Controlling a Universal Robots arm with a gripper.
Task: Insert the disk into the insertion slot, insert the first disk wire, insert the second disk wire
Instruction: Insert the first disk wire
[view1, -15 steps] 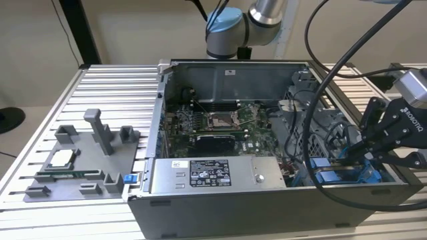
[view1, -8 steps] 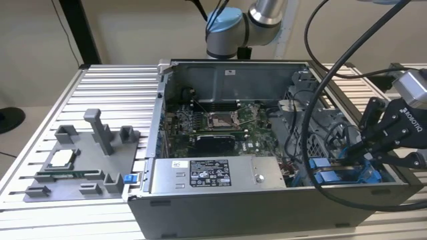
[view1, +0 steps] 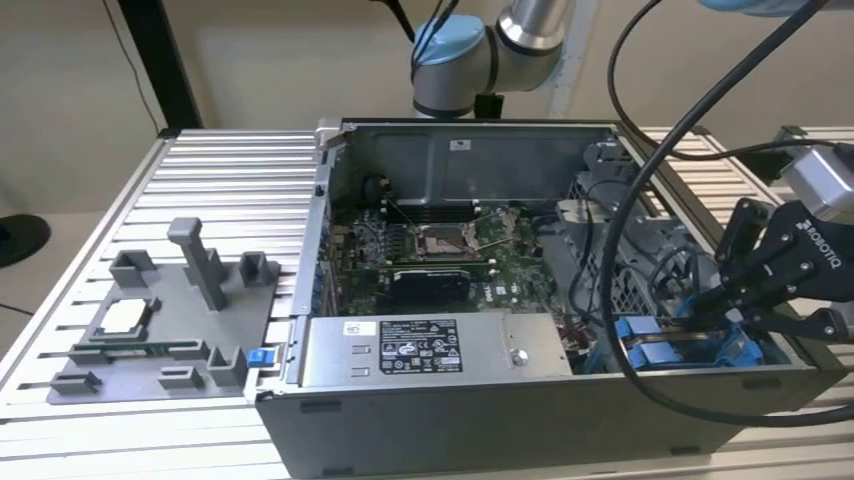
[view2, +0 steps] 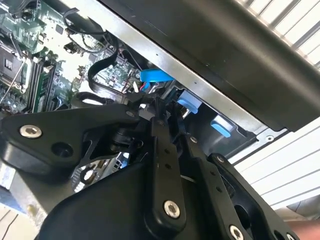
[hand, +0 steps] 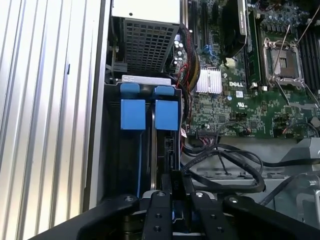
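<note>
Exterior view, gripper (view1: 713, 312) at insertion slot (view1: 657, 350) edge

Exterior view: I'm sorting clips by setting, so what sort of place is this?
Probably a robotics lab or assembly test bench: an open computer case sits on a slotted aluminium table, a grey parts fixture lies beside it, and a robot arm stands behind.

In the case (view1: 467, 430), the insertion slot (view1: 654, 345) lies beside the power-supply box (view1: 414, 350).

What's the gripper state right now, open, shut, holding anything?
Gripper: shut, but cannot tell whether it holds anything; it sits low in the case at the insertion slot.
</note>
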